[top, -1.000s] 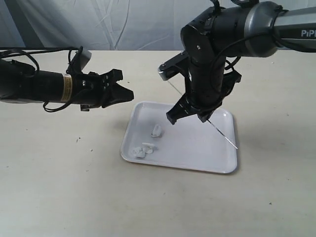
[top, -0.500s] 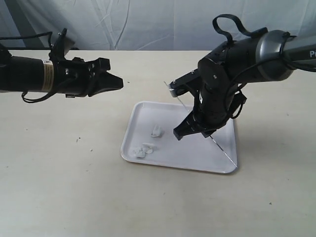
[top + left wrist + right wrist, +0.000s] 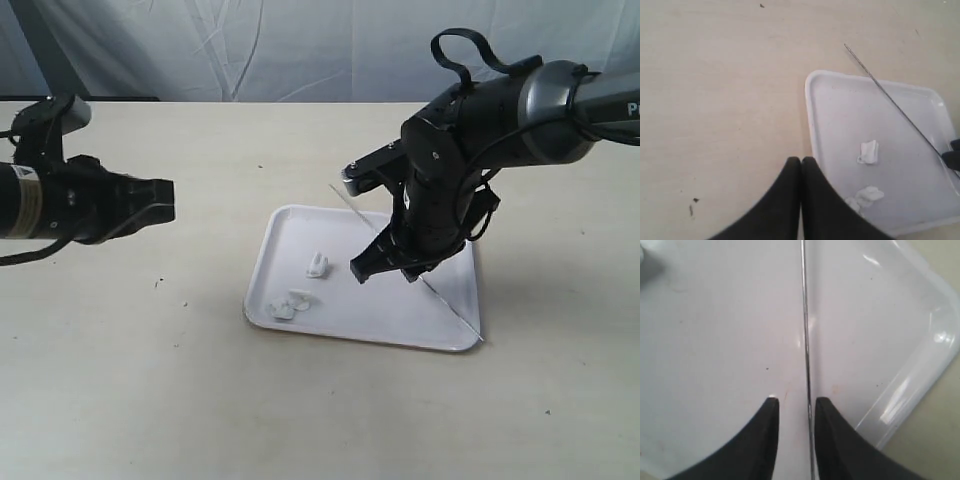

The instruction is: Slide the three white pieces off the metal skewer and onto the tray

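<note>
The three white pieces (image 3: 317,265) (image 3: 298,298) (image 3: 280,311) lie loose on the left part of the white tray (image 3: 400,310), off the rod. They also show in the left wrist view (image 3: 869,151) (image 3: 870,193) (image 3: 852,204). The thin metal skewer (image 3: 345,203) slants across the tray from beyond its far rim to its near right corner. My right gripper (image 3: 385,270) hangs low over the tray, open, and the skewer (image 3: 804,330) runs through the gap close to one finger (image 3: 827,412). My left gripper (image 3: 160,205) is shut and empty, well left of the tray.
The tray (image 3: 840,110) sits on a bare beige tabletop (image 3: 150,380) with a few dark specks. A pale cloth backdrop (image 3: 250,50) hangs behind the table. Black cables trail from both arms.
The left arm has pulled back to the left and its jaws have stayed shut. The right gripper came down over the tray, and the skewer's far tip has sunk slightly.
</note>
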Controlling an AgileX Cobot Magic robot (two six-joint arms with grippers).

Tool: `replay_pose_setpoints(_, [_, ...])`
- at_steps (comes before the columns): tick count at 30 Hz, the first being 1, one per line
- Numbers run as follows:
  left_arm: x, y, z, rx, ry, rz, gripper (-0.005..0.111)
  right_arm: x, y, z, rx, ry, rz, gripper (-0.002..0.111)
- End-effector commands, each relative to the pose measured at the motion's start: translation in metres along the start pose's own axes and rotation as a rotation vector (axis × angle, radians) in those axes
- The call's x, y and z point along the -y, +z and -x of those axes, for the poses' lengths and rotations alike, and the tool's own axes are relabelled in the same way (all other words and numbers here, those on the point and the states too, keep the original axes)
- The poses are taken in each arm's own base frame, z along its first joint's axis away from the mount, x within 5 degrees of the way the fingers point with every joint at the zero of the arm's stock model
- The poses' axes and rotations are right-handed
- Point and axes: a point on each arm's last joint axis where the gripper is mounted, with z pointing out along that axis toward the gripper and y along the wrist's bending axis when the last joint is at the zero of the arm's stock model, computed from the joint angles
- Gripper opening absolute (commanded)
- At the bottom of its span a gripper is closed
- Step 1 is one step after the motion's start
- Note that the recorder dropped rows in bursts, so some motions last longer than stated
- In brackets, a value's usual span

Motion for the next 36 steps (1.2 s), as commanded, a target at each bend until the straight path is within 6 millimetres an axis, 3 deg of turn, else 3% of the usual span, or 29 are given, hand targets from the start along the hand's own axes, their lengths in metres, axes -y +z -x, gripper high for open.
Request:
replay_pose_setpoints(1, [0.006,-0.034,-0.013,0.086,0.083,0.051,0.000,0.001,-0.006,-0.003,0.137,0.029,0.029,0.026])
replay_pose_setpoints(4, [0.020,-0.071,-0.015,0.238,0.158,0.049,0.000,0.003,-0.014,-0.015,0.276,0.011,0.048,0.026])
replay_pose_setpoints(8, [0.040,-0.126,-0.022,0.496,0.228,0.029,0.000,0.023,-0.028,-0.039,0.370,0.019,0.033,0.026])
replay_pose_setpoints(11, [0.042,-0.145,-0.028,0.575,0.246,0.062,0.000,0.035,-0.047,-0.046,0.467,0.052,0.025,0.026])
replay_pose_setpoints(14, [0.040,-0.156,-0.040,0.619,0.291,0.102,0.000,0.040,-0.083,-0.051,0.608,0.029,0.005,0.023])
replay_pose_setpoints(17, [0.032,-0.160,-0.063,0.641,0.304,0.144,0.000,0.043,-0.129,-0.067,0.794,0.009,-0.019,0.007])
replay_pose_setpoints(19, [0.029,-0.161,-0.072,0.647,0.325,0.146,0.000,0.044,-0.146,-0.075,0.880,0.012,-0.021,0.001])
replay_pose_setpoints(24, [0.020,-0.165,-0.090,0.683,0.355,0.207,0.000,0.042,-0.185,-0.095,1.156,0.006,-0.008,-0.001])
replay_pose_setpoints(27, [0.012,-0.167,-0.096,0.700,0.332,0.275,0.000,0.048,-0.195,-0.105,1.195,0.023,-0.034,-0.001])
replay_pose_setpoints(30, [0.009,-0.167,-0.101,0.706,0.334,0.286,0.000,0.066,-0.194,-0.119,1.173,0.098,-0.102,-0.001])
replay_pose_setpoints(36, [0.006,-0.164,-0.108,0.697,0.372,0.301,0.000,0.103,-0.192,-0.169,1.244,0.379,-0.248,-0.001])
